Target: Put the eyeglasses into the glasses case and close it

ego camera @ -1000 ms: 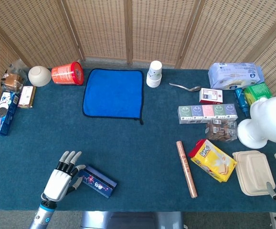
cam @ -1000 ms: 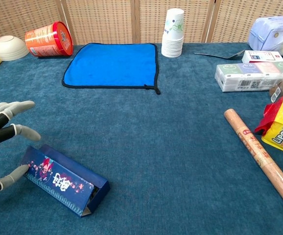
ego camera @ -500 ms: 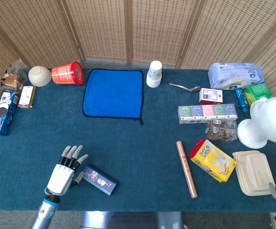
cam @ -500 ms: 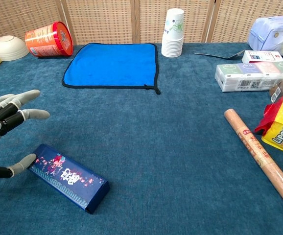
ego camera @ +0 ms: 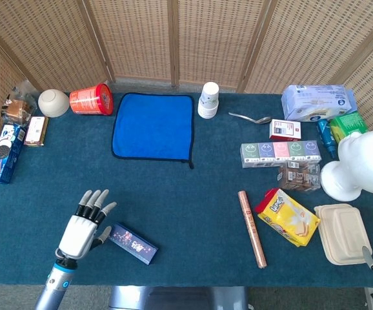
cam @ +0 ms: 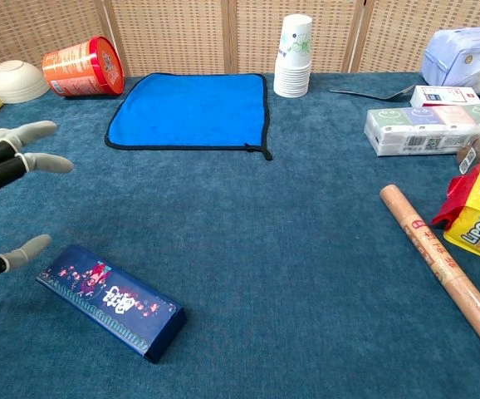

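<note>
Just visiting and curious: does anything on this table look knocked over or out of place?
Yes: the red can at the back left lies on its side beside the white bowl. The glasses case sits closed and skewed near the front edge.

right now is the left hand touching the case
Apart. The chest view shows table between the left hand and the case, its thumb tip just clear of the near end.

A woven wicker screen (ego camera: 173, 39) backs the blue-carpeted table (ego camera: 199, 194), seemingly daylit.
</note>
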`<state>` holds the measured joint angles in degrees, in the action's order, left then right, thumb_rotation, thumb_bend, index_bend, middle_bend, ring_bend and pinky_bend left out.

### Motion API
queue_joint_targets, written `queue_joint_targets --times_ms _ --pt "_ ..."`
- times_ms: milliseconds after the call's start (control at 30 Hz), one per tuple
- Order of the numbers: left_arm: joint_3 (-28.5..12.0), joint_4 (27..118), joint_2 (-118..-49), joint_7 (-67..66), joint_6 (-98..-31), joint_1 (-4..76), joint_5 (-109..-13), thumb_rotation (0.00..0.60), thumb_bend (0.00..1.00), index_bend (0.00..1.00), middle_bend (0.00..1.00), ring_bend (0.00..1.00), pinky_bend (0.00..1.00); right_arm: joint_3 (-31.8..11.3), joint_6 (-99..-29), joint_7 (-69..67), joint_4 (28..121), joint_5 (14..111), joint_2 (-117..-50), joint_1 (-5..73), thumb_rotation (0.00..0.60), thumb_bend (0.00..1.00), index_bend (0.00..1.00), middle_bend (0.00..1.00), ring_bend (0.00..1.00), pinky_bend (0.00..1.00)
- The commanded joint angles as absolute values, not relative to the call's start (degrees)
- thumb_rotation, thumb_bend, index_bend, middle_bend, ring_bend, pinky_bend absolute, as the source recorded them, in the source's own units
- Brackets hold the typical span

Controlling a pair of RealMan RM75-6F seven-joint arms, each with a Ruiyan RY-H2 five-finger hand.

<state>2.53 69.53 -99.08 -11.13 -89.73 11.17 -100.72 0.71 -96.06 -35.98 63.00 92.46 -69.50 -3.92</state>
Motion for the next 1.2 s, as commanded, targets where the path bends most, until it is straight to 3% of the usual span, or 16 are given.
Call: queue_joint_targets --times_ms 33,467,733,1200 --pt "3.8 81.2 -90.5 -14.9 -85.1 11.8 -98.6 0.522 0.29 0.21 0.00 0.00 0.00 0.6 -95.6 -35.4 63.7 92.4 -69.1 -3.7 0.600 0.40 0.00 0.01 0.00 0.24" --pt "6.7 100.9 -75.4 -25.9 -72.1 14.6 -92.4 0.329 0.25 0.17 0.00 0.00 0.00 0.2 -94.4 -32.5 67.5 91.5 -67.3 -3.4 0.600 0.41 0.00 0.01 0.00 0.24" --pt "6.1 103.2 -75.3 -31.8 -66.3 17.1 -89.3 0.317 0.24 0.09 0.00 0.00 0.00 -0.1 -94.3 -31.0 69.0 90.8 -67.2 -3.8 0.600 0.41 0.00 0.01 0.00 0.24" --pt "5.6 99.0 -80.3 -38.5 -61.6 19.9 -88.2 0.306 0.22 0.06 0.00 0.00 0.00 -0.8 -94.7 -29.9 71.0 89.8 -65.8 -4.4 0.600 0.41 0.00 0.01 0.00 0.24"
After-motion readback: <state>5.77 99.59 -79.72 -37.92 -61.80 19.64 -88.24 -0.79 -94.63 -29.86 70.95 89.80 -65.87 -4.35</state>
